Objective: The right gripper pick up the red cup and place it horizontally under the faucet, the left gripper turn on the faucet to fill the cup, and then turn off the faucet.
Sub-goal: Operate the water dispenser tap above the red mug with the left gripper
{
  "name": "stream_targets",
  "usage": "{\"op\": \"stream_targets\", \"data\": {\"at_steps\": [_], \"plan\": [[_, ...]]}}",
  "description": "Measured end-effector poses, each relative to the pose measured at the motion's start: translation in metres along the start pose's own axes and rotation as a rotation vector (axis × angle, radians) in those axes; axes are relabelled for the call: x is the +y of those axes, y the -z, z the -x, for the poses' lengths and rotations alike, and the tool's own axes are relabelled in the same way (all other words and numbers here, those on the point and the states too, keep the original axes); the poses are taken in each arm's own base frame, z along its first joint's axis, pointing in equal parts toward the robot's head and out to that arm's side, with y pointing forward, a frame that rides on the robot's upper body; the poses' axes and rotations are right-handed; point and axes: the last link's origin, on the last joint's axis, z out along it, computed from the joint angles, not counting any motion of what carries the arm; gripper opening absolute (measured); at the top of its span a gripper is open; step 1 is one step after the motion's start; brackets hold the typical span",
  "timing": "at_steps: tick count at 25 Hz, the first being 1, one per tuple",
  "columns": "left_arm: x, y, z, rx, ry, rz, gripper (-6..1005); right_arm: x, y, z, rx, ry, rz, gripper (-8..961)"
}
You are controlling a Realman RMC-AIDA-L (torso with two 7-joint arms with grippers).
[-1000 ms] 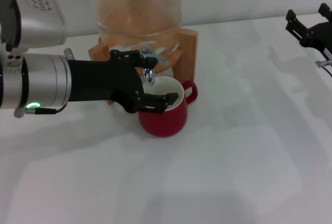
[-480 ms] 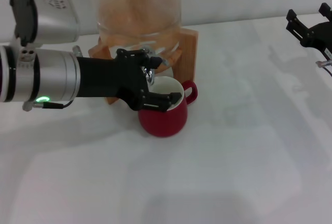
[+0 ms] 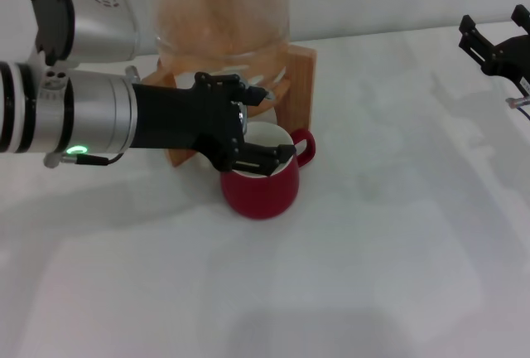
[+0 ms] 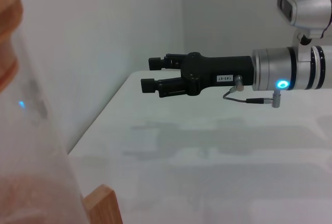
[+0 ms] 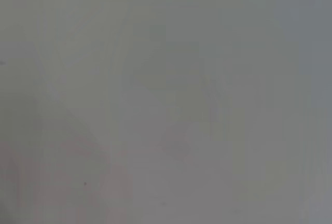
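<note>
We see the squat dark-red cup (image 3: 263,182), white inside, upright on the white surface (image 3: 373,250) under the faucet (image 3: 241,116). Our left hand (image 3: 265,123) spreads around the faucet; our right hand (image 3: 495,41), spread open, hangs well apart.

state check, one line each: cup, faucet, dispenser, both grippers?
red cup: upright on the table under the spout, handle toward the robot's right, ungripped; liquid level not visible.
faucet: mostly hidden by the left gripper; on or off cannot be told.
dispenser: on its wooden stand, holding orange liquid.
left gripper: at the faucet, fingers spread around it above the cup rim.
right gripper: off to the far right, open, holding nothing.
</note>
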Motion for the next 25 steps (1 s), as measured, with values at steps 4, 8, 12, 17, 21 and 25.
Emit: {"op": "stream_targets", "data": {"at_steps": [4,8,12,17,21,25], "plan": [[-0.0009,-0.0011,-0.0013,-0.001,-0.004,0.003,879,0.0000,-0.0002,0.0002,-0.001,0.001,-0.001,859],[-0.0017,-0.0011,-0.0017,-0.002,-0.009,0.003,880,-0.0002,-0.0004,0.0003,-0.001,0.001,-0.002,859],[-0.0028,-0.0010,-0.0036,0.000,-0.017,0.001,880,-0.0006,0.0000,0.0002,-0.001,0.000,-0.004,859],[-0.0035,-0.0015,-0.0052,-0.002,-0.025,0.001,880,-0.0007,0.0002,0.0001,-0.001,0.000,-0.004,860],[-0.0047,-0.0031,-0.0070,-0.007,-0.030,0.003,880,-0.0008,0.0004,0.0000,-0.001,0.000,-0.004,860],[-0.0054,-0.0049,-0.0078,-0.012,-0.032,0.008,880,-0.0012,0.0009,-0.0001,-0.002,0.000,-0.006,860]]}}
